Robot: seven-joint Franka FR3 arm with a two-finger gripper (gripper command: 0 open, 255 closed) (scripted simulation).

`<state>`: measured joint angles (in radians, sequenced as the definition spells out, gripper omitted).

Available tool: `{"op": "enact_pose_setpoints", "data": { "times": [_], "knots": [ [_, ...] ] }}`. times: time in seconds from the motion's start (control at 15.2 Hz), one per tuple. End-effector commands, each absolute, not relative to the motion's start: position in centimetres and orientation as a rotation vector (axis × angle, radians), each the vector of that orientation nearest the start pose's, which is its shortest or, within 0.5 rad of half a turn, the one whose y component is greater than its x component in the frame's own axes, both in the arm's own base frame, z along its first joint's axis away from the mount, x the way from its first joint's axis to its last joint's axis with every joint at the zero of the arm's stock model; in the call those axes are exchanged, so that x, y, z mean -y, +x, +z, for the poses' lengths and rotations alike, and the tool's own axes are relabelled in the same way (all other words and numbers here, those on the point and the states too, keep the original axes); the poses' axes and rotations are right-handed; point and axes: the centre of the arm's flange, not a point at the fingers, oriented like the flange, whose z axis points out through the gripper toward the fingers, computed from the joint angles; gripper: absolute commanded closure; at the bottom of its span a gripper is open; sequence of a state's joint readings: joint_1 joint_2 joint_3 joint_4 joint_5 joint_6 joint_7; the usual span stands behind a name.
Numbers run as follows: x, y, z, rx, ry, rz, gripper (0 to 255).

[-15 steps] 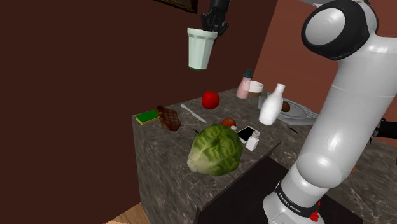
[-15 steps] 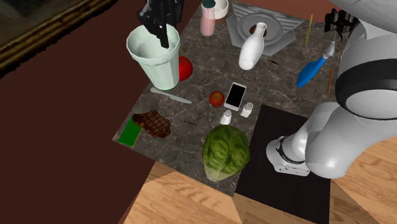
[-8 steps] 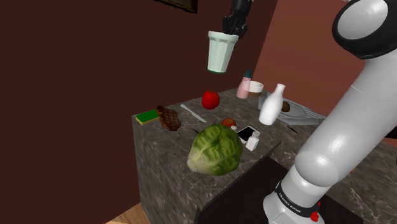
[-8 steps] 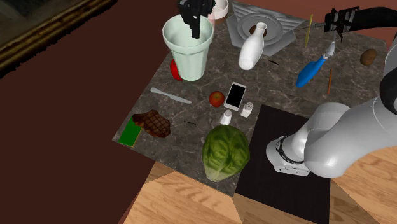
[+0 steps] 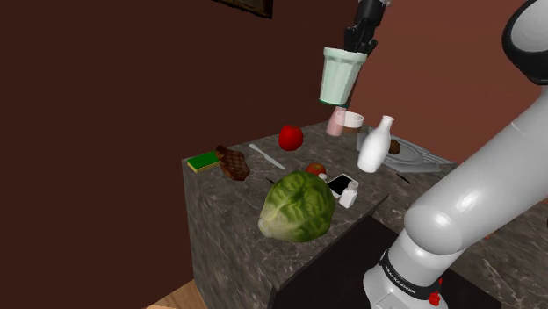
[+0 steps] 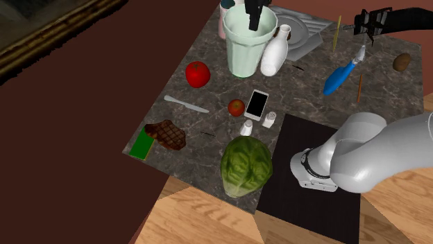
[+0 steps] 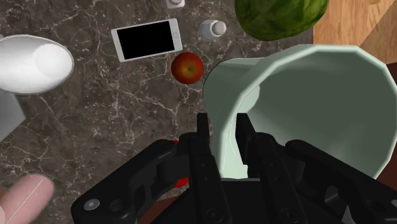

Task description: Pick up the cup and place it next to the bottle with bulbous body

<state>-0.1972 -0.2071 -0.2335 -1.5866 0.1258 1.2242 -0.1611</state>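
My black gripper [image 5: 358, 42] [image 6: 254, 16] [image 7: 222, 130] is shut on the rim of a pale green ribbed cup [image 5: 339, 77] [image 6: 245, 46] [image 7: 305, 95], one finger inside the wall and one outside. The cup hangs upright, well above the dark marble counter [image 5: 230, 204]. A white bottle with a bulbous body [image 5: 374, 146] [image 6: 272, 55] [image 7: 33, 62] stands on the counter, just to the shoulder view's right of the cup and lower. A pink bottle [image 5: 335, 124] [image 7: 24, 198] stands behind the cup, partly hidden by it.
On the counter lie a red tomato [image 5: 291, 137] [image 6: 198, 73], a green cabbage [image 5: 299, 207] [image 6: 245, 166], a phone [image 6: 257, 104] [image 7: 146, 39], a small apple [image 6: 236, 107] [image 7: 188, 67], two shakers [image 6: 269, 119], a steak [image 6: 166, 134] and a knife [image 6: 186, 104]. A grey tray [image 6: 305, 38] sits behind the white bottle.
The gripper has carried the cup across the counter to the shoulder view's right, from above the tomato's side to beside the white bottle. The grip on it is unchanged.
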Motion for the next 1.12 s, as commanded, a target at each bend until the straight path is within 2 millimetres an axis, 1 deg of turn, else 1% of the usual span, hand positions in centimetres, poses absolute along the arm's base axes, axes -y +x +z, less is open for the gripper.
{"op": "enact_pose_setpoints", "data": {
  "times": [0.0,1.06],
  "knots": [
    [20.2,38.8,69.1,-0.331,-2.911,0.153,255],
    [33.7,22.6,69.1,-0.331,-2.911,0.153,255]
  ]
}}
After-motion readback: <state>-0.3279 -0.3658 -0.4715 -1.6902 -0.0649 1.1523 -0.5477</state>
